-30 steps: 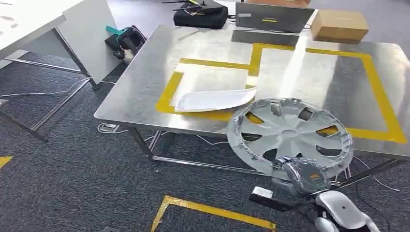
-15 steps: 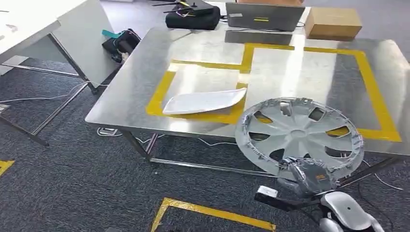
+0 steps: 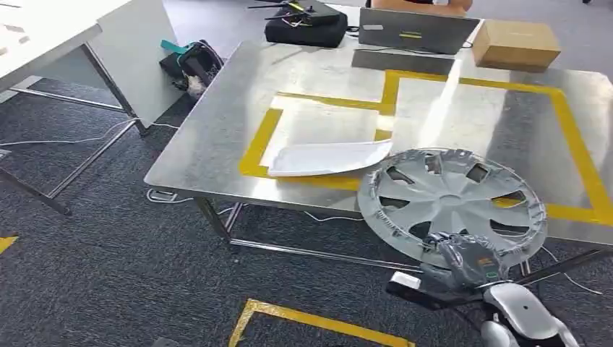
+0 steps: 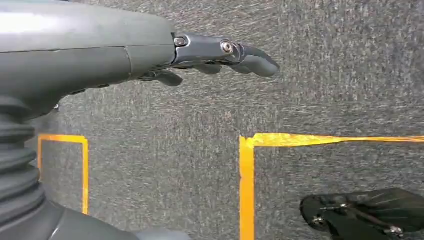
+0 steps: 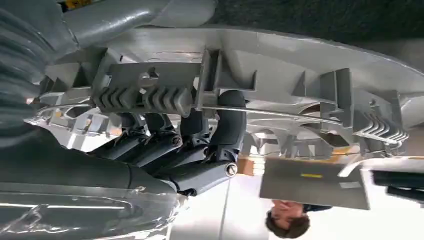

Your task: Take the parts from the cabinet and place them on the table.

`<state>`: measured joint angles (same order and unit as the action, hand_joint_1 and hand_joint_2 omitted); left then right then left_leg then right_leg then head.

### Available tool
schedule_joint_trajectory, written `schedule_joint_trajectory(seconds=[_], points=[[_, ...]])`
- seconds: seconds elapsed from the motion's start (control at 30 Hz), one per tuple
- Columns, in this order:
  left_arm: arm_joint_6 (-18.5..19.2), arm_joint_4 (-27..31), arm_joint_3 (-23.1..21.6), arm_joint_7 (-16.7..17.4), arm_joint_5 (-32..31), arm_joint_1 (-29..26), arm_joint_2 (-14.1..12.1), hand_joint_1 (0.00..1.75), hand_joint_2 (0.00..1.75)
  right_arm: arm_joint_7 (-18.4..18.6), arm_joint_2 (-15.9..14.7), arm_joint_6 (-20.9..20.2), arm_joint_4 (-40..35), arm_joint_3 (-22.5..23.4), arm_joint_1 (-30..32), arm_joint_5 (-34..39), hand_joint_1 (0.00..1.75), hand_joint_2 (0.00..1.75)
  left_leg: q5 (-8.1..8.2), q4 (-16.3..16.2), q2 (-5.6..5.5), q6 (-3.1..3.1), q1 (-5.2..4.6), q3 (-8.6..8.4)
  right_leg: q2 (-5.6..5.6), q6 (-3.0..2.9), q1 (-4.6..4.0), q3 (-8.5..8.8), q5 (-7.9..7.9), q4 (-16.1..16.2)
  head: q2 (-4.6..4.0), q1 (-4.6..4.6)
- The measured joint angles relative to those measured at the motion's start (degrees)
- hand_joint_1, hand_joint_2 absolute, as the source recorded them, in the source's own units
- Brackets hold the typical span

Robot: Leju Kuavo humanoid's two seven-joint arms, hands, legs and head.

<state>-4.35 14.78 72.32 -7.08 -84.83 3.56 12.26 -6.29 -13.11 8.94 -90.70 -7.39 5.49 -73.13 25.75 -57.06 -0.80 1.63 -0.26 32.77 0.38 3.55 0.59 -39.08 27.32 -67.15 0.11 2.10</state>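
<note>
The right hand [image 3: 468, 258] grips the rim of the grey wheel cover [image 3: 452, 205], fingers [image 5: 220, 131] curled through its inner edge. The cover is tilted over the near edge of the steel desk [image 3: 217, 137]. A white panel [image 3: 329, 157] lies flat on the desk, across the yellow tape outline [image 3: 254, 141]. The left hand [image 4: 220, 55] hangs above carpet, fingers extended, holding nothing.

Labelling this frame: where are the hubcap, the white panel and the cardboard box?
hubcap [image 3: 454, 204], head view, centre hub.
white panel [image 3: 329, 157], head view, middle of its top face.
cardboard box [image 3: 519, 43], head view, top face.
</note>
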Motion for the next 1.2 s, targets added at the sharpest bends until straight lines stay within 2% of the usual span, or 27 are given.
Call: schedule_joint_trajectory(seconds=[0.03, 0.07, 0.1, 0.2, 0.23, 0.27, 0.3, 0.33, 0.43, 0.5, 0.53, 0.57, 0.6, 0.63, 0.67, 0.7, 0.73, 0.8, 0.87, 0.9, 0.97, 1.0, 1.03, 1.07, 1.1, 1.17, 1.2], points=[[0.0, 0.0, 0.0, -0.11, 0.0, 0.06, -0.02, 0.0, 1.75, 0.15, 0.11, -0.22, 0.96, 0.09, -1.31, -0.15, 1.75, 1.75, 0.29, 0.0, -0.01, -0.26, 0.0, -0.47, 0.0, -0.09, 0.01, 2.43, -2.63, 5.25, 0.0, 0.04], [0.02, 0.0, 0.0, -0.17, 0.0, 0.11, -0.07, 0.0, 1.75, 0.17, 0.29, -0.37, 2.12, 0.15, -2.61, -0.35, 1.75, 1.75, 0.56, 0.01, 0.0, -0.53, -0.17, -0.66, 0.09, -0.25, -0.09, 4.03, -2.22, 7.8, 0.0, 0.0], [0.06, 0.0, 0.0, -0.26, 0.0, 0.25, -0.11, 0.0, 1.75, 0.32, 0.65, -0.44, 3.05, 0.22, -3.43, -0.46, 1.75, 1.75, 0.71, -0.26, -0.08, -0.76, -0.37, -0.47, 0.09, -0.49, -0.16, 4.59, -2.08, 8.68, 0.0, 0.0], [0.09, 0.0, 0.0, -0.37, 0.0, 0.25, -0.13, 0.0, 1.75, 0.39, 1.18, -0.41, 4.52, 0.35, -4.79, -0.63, 1.75, 1.75, 0.58, 0.16, -0.08, -1.45, -0.16, -0.47, 0.14, -1.36, -0.43, 4.3, -2.03, 8.49, 0.0, -0.17], [0.09, 0.0, 0.02, -0.44, 0.0, 0.31, -0.22, 0.0, 1.75, 0.39, 1.4, -0.37, 4.89, 0.37, -5.22, -0.7, 1.75, 1.75, 0.99, -0.1, -0.04, -1.91, -0.13, -0.4, 0.1, -1.79, 0.02, 4.66, -2.15, 8.86, 0.0, -0.15], [0.07, 0.0, 0.02, -0.5, 0.0, 0.37, -0.24, 0.0, 1.75, 0.39, 1.53, -0.37, 5.13, 0.41, -5.65, -0.74, 1.75, 1.75, 1.83, -1.65, 0.08, -2.38, -0.18, 0.2, 0.05, -2.15, 0.11, 4.87, -1.96, 8.87, 0.0, -0.26], [0.07, 0.0, 0.02, -0.5, 0.0, 0.4, -0.24, 0.0, 1.75, 0.39, 1.62, -0.35, 5.41, 0.41, -6.0, -0.74, 1.75, 1.75, 3.58, -5.1, 0.1, -2.66, -0.06, 1.93, -0.05, -2.42, 0.15, 5.03, -1.82, 8.87, 0.0, -0.66], [0.09, 0.0, 0.02, -0.5, 0.0, 0.4, -0.22, 0.0, 1.75, 0.39, 1.77, -0.35, 5.66, 0.41, -6.19, -0.74, 1.75, 1.75, 5.15, -8.85, 0.11, -2.84, 0.08, 3.98, -0.1, -2.55, 0.15, 5.12, -1.72, 8.87, 0.0, -0.61], [0.09, 0.0, 0.02, -0.5, 0.0, 0.4, -0.22, 0.0, 1.75, 0.39, 1.77, -0.35, 5.66, 0.41, -6.19, -0.74, 1.75, 1.75, 5.15, -8.85, 0.11, -2.84, 0.08, 3.98, -0.1, -2.55, 0.15, 5.12, -1.72, 8.87, 0.0, -0.61], [0.07, 0.0, 0.02, -0.5, 0.0, 0.4, -0.24, 0.0, 1.75, 0.39, 1.86, -0.35, 5.81, 0.41, -6.25, -0.76, 1.75, 1.75, 5.76, -10.4, 0.12, -2.9, 0.12, 4.84, -0.13, -2.63, 0.15, 5.15, -1.67, 8.87, 0.0, -0.66], [0.09, 0.0, 0.02, -0.5, 0.0, 0.39, -0.22, 0.0, 1.75, 0.39, 1.9, -0.37, 5.9, 0.41, -6.32, -0.76, 1.75, 1.75, 6.41, -12.21, 0.12, -2.96, 0.17, 5.94, -0.15, -2.68, 0.15, 5.17, -1.63, 8.87, 0.0, -0.63], [0.09, 0.0, 0.02, -0.5, 0.0, 0.32, -0.2, 0.0, 1.75, 0.39, 1.99, -0.37, 6.18, 0.41, -6.4, -0.78, 1.75, 1.75, 7.44, -15.81, 0.12, -3.08, 0.26, 8.12, -0.17, -2.79, 0.15, 5.22, -1.52, 8.87, 0.0, -0.61], [0.09, 0.0, 0.02, -0.5, 0.0, 0.24, -0.2, 0.0, 1.75, 0.39, 2.05, -0.37, 6.38, 0.41, -6.41, -0.79, 1.75, 1.75, 7.7, -17.88, 0.13, -3.15, 0.32, 9.56, -0.17, -2.8, 0.15, 5.29, -1.43, 8.87, 0.0, -0.68], [0.07, 0.0, 0.04, -0.5, 0.0, 0.17, -0.48, 0.0, 1.75, 0.39, 2.56, -0.35, 7.29, 0.41, -6.69, -0.79, 1.75, 1.75, -0.97, -8.81, 0.17, -3.25, 0.62, 7.07, -0.02, -2.23, 0.39, 6.52, -0.54, 8.87, 0.0, -0.61], [0.09, 0.0, 0.04, -0.5, 0.0, 0.19, -0.55, 0.0, 1.75, 0.39, 2.67, -0.35, 7.56, 0.41, -6.84, -0.81, 1.75, 1.75, -3.4, -3.79, 0.36, -3.27, 0.74, 4.77, -0.01, -1.83, 0.44, 6.88, -0.16, 8.87, 0.0, -0.66], [0.09, 0.0, 0.04, -0.5, 0.0, 0.26, -0.5, 0.0, 1.75, 0.39, 2.69, -0.37, 7.76, 0.44, -7.1, -0.79, 1.75, 1.75, -2.91, -1.03, 0.34, -3.37, 0.72, 3.38, 0.17, -1.31, -0.1, 6.84, 0.43, 8.29, 0.0, -0.92], [0.11, -0.02, 0.04, -0.5, 0.02, 0.38, -0.52, 0.0, 1.75, 0.44, 2.69, -0.37, 7.91, 0.5, -7.23, -0.81, 1.75, 1.75, -2.33, -1.19, 0.06, -2.64, 0.73, 3.48, 0.21, -1.08, -0.01, 6.76, 0.49, 8.47, 0.0, -0.79], [0.07, 0.0, 0.04, -0.5, 0.02, 0.3, -0.52, 0.0, 1.75, 0.37, 2.88, -0.37, 8.19, 0.5, -7.37, -0.92, 1.75, 1.75, -1.91, -1.1, 0.05, -1.94, 0.42, 3.57, 0.19, -0.51, 0.16, 7.05, 0.56, 9.01, 0.0, -0.55], [-0.09, 0.0, 0.13, -0.37, 0.04, 0.3, -0.68, 0.0, 1.75, 0.35, 2.95, -0.39, 8.41, 0.48, -7.48, -0.94, 1.75, 1.75, -1.9, -0.81, 0.04, -1.12, 0.73, 3.05, 0.07, 0.09, 0.29, 6.77, 1.33, 8.19, 0.0, -0.44], [-0.11, 0.0, 0.15, -0.31, 0.04, 0.35, -0.72, 0.0, 1.75, 0.33, 2.97, -0.44, 8.65, 0.46, -7.85, -0.96, 1.75, 1.75, -1.68, -0.81, 0.02, -0.76, 0.69, 2.84, -0.06, 0.09, 0.28, 5.47, 2.81, 5.39, 0.0, -0.09], [-0.13, 0.0, 0.17, -0.09, 0.04, 0.39, -0.68, 0.0, 1.75, 0.33, 3.15, -0.55, 9.22, 0.41, -8.36, -1.03, 1.75, 1.75, -1.37, -0.83, 0.02, -0.3, 0.4, 2.68, -0.02, 0.17, 0.17, 0.14, 6.67, -4.33, 0.0, 0.04], [-0.15, 0.0, 0.17, -0.04, 0.04, 0.36, -0.68, 0.0, 1.75, 0.33, 3.3, -0.66, 9.54, 0.39, -8.51, -1.09, 1.75, 1.75, -1.2, -0.85, 0.01, -0.14, 0.26, 2.54, -0.03, 0.17, 0.13, -2.27, 7.52, -8.16, 0.0, 0.02], [-0.15, 0.0, 0.2, -0.04, 0.04, 0.32, -0.68, 0.0, 1.75, 0.33, 3.43, -0.76, 9.92, 0.35, -8.69, -1.09, 1.75, 1.75, -1.01, -0.86, 0.0, -0.1, 0.18, 2.35, -0.03, 0.12, 0.1, -3.51, 7.04, -9.34, 0.0, 0.02], [-0.2, 0.0, 0.2, -0.04, 0.07, 0.31, -0.72, 0.0, 1.75, 0.33, 3.63, -0.83, 10.34, 0.26, -8.94, -1.09, 1.75, 1.75, -0.79, -0.86, -0.11, -0.12, 0.13, 2.04, -0.02, 0.02, 0.07, -3.4, 5.21, -7.95, 0.0, 0.02], [-0.24, 0.0, 0.22, -0.04, 0.07, 0.33, -0.72, 0.0, 1.75, 0.35, 3.76, -0.94, 10.66, 0.17, -9.3, -1.09, 1.75, 1.75, -0.53, -0.86, -0.22, -0.14, 0.09, 1.61, -0.02, -0.18, 0.06, -2.1, 2.52, -4.45, 0.0, 0.04], [-0.24, 0.0, 0.24, -0.15, 0.04, 0.35, -0.7, 0.0, 1.75, 0.43, 3.95, -1.09, 11.42, -0.02, -10.18, -1.24, 1.75, 1.75, 0.14, -0.86, -0.3, -0.5, 0.08, 0.64, -0.02, -0.61, 0.06, 2.28, -3.1, 5.63, 0.0, 0.06], [-0.22, 0.0, 0.24, -0.2, 0.04, 0.39, -0.7, 0.0, 1.75, 0.52, 4.15, -1.16, 12.22, -0.11, -11.0, -1.35, 1.75, 1.75, 0.41, -0.95, -0.32, -0.86, -0.2, 0.65, 0.08, -0.72, -0.21, 3.61, -2.11, 7.06, 0.0, -0.02]])
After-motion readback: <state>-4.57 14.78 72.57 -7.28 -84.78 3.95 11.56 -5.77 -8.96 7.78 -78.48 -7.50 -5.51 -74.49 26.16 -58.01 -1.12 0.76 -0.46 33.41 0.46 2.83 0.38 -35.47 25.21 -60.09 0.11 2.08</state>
